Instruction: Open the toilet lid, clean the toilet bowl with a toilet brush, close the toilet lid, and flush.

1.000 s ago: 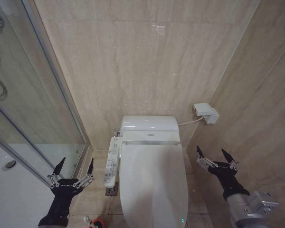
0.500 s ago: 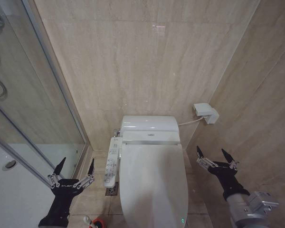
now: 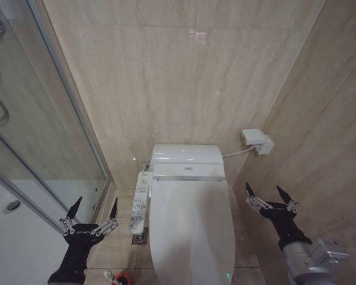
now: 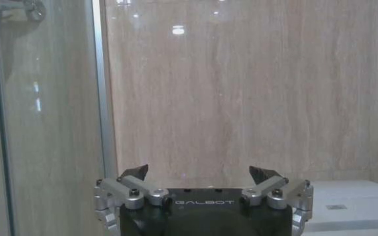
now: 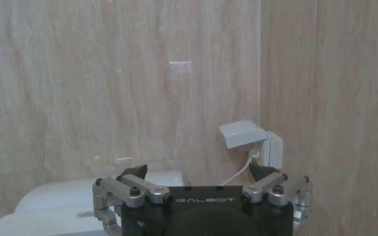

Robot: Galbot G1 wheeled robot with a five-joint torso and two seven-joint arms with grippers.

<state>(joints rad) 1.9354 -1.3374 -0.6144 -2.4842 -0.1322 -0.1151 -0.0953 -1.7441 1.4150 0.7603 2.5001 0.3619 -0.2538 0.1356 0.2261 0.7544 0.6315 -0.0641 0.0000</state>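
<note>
Nothing is changing since a second ago: your left claw (image 3: 94, 209) at 7 o'clock and right claw (image 3: 269, 195) at 4 o'clock are staying spread, flanking the closed toilet lid (image 3: 191, 228).

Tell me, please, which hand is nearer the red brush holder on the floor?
Left. The left hand hangs open just above the holder; the right hand is across the closed toilet lid.

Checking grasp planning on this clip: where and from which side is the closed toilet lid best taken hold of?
Probably at its front edge, nearest the robot, hooking under the rim and lifting up and back. The toilet lid lies flat and closed, hinged at the wall end below the tank unit, so the front swings freest. The open right end effector has clear floor beside it; the control panel crowds the left end effector.
</note>
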